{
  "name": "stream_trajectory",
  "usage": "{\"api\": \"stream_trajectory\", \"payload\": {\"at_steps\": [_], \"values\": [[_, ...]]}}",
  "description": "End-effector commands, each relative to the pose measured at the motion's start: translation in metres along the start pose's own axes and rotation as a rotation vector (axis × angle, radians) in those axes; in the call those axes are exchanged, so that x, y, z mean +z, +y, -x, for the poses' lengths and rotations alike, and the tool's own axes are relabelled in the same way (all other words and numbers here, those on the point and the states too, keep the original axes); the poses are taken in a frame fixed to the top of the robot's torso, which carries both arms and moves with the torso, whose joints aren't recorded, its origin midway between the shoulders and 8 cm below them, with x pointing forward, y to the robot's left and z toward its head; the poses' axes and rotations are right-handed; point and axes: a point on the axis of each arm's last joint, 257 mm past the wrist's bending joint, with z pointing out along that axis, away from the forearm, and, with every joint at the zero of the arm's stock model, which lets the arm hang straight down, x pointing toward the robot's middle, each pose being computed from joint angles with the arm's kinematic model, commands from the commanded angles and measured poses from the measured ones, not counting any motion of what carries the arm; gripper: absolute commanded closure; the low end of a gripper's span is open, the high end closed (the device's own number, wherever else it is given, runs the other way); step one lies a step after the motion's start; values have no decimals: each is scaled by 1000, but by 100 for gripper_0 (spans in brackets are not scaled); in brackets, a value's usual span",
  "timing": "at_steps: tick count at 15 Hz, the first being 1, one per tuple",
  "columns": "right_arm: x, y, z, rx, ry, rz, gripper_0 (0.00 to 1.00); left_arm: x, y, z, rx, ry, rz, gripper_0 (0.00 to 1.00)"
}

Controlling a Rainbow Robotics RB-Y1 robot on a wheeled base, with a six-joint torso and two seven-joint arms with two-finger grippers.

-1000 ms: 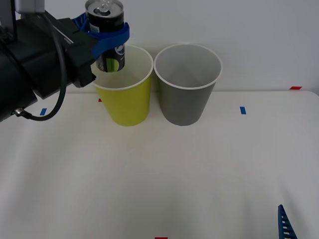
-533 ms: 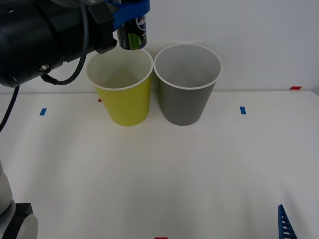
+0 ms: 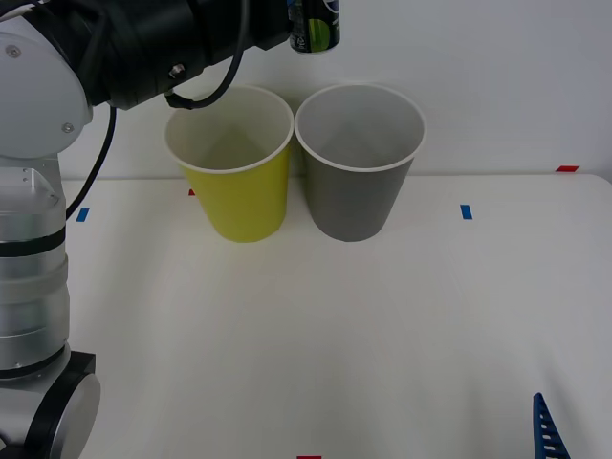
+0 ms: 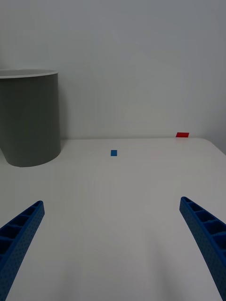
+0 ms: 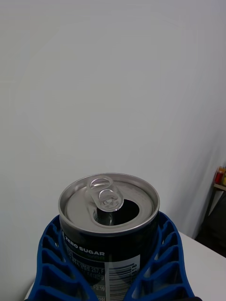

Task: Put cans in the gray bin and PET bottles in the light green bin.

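We take the tall tapered gray bin with the white rim [image 3: 360,163] as our landmark. Farthest to its left rises our left arm, dark and bulky, reaching across the top of the front view. Next, just beside the gray bin on its left and nearly touching it, stands the tall tapered yellow-green bin with a white rim [image 3: 232,163]; what shows of its inside looks empty. Above the gap between the two rims, slightly to the gray bin's left and well above it, hangs the small black drink can with a silver top and yellow-green label marks [image 3: 316,26]. Our left gripper [image 5: 110,277] has its ribbed blue fingers [image 5: 52,263] wrapped snugly around the can's body, the can upright with its pull tab opened.

The gray bin's visible inside looks pale and bare, so we judge that nothing has been sorted yet. The can is lifted and nearly over its target; what remains is to carry it a little further across to the gray bin's mouth and let go.

Well to the right of the gray bin, low over the white table [image 3: 382,335], our right gripper [image 4: 113,254] waits with its fingers spread wide and holding nothing.
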Motion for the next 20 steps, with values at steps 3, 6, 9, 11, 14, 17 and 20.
{"api": "stream_trajectory", "payload": {"at_steps": [3, 6, 9, 11, 14, 17, 20], "values": [[0, 0, 0, 0, 0, 0, 0, 36, 7, -26, 64, -24, 51, 100], [0, 0, 0, 0, 0, 0, 0, 50, 11, -38, 81, -59, 66, 100], [0, 0, 0, 0, 0, 0, 0, 70, 7, -45, 88, -106, 67, 100], [0, 0, 0, 0, 0, 0, 0, 82, 1, -51, 97, -129, 59, 100], [0, 0, 0, 0, 0, 0, 0, 88, -5, -65, 78, -111, 52, 100], [0, 0, 0, 0, 0, 0, 0, 93, 0, -79, 68, -88, 64, 100], [0, 0, 0, 0, 0, 0, 0, 96, -5, -90, 98, -93, 62, 100]]}}
